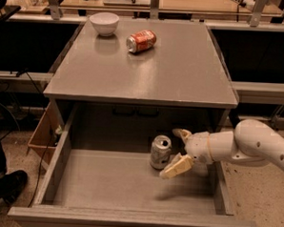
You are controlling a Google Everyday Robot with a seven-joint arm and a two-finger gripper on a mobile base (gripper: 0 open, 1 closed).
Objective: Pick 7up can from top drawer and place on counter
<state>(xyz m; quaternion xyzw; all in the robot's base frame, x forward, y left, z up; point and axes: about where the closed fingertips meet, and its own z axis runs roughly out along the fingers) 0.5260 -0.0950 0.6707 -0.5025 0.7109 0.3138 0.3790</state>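
Dim lab background, with a pale wooden bench (186,3) along the far edge. Grey table (182,74) is mid-scene. It carries a white bowl (104,23) at far left and a red can (141,41) on its side just right of the bowl. Neither is part of this job.

Drawer (109,185) under the table is pulled out toward the near edge. Silver can (160,152) stands upright on the drawer floor, right of centre, close to the far end, tab up.

Arm (255,145) comes in from the right over the drawer's right wall. Gripper (174,153) sits just beside the can's right side, down at can height. Fingers (177,166) are spread wide, one toward the far side and one toward the near side, holding nothing. Tips reach about the can's right edge and aren't around it yet. Can't tell if the near tip touches the can's base.

Step as I read it: final approach to the grasp, pick not done. Next move needs a short push left so the can sits between the fingers, then a close on the body. A skewed push could tip or slide the can. After that, lift clear of the drawer walls and the table edge, then set down on bare table away from the bowl and red can.
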